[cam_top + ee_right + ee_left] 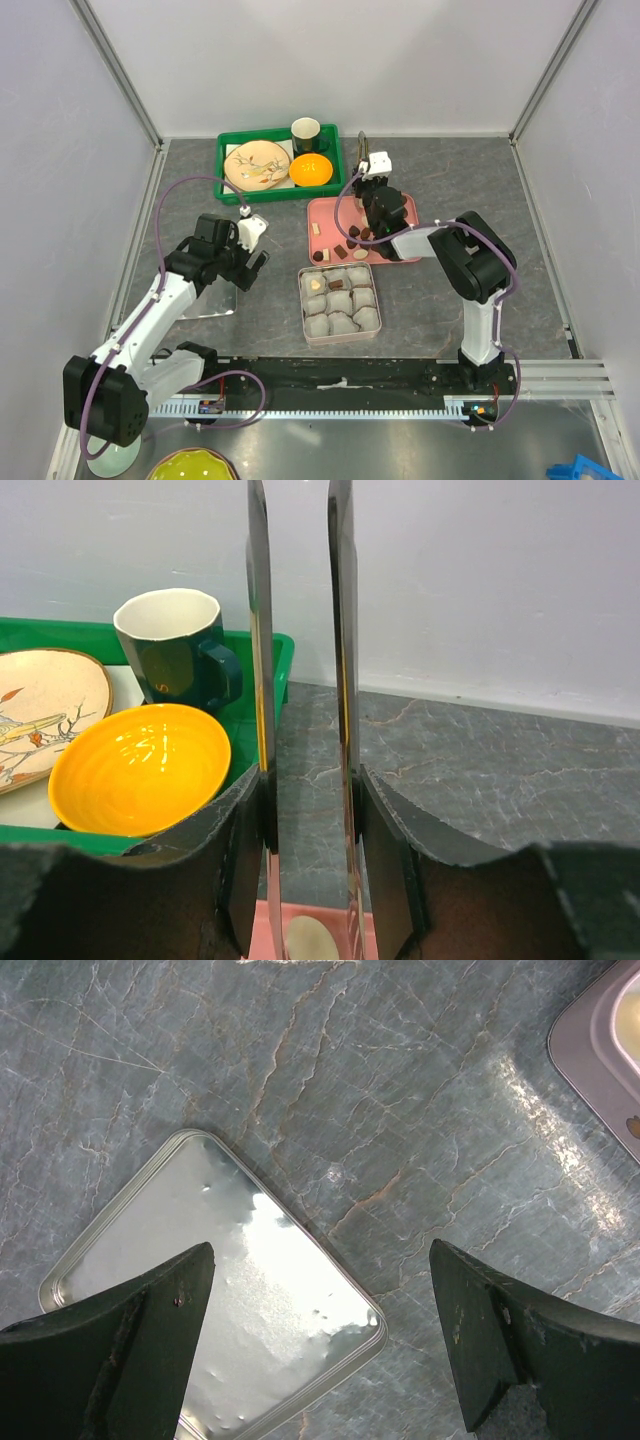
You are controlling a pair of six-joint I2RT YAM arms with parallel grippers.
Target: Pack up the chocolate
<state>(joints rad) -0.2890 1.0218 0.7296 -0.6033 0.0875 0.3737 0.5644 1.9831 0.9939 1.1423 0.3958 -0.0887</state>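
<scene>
Several dark brown and beige chocolate pieces (347, 243) lie on a pink tray (330, 212). One beige piece (318, 284) sits in a square tin (340, 300) lined with grey paper cups. My right gripper (371, 226) hangs over the pink tray, shut on metal tongs (258, 680) whose two blades run between its fingers (385, 860). A cream chocolate piece (312, 940) lies on the tray between the tong blades. My left gripper (320, 1340) is open and holds nothing, above the tin's flat lid (240, 1270) on the table.
A green tray (228, 150) at the back holds a painted plate (257, 163), an orange bowl (140, 765) and a dark mug (175, 645). The tin's corner (590, 1050) shows at the right of the left wrist view. White walls enclose the table.
</scene>
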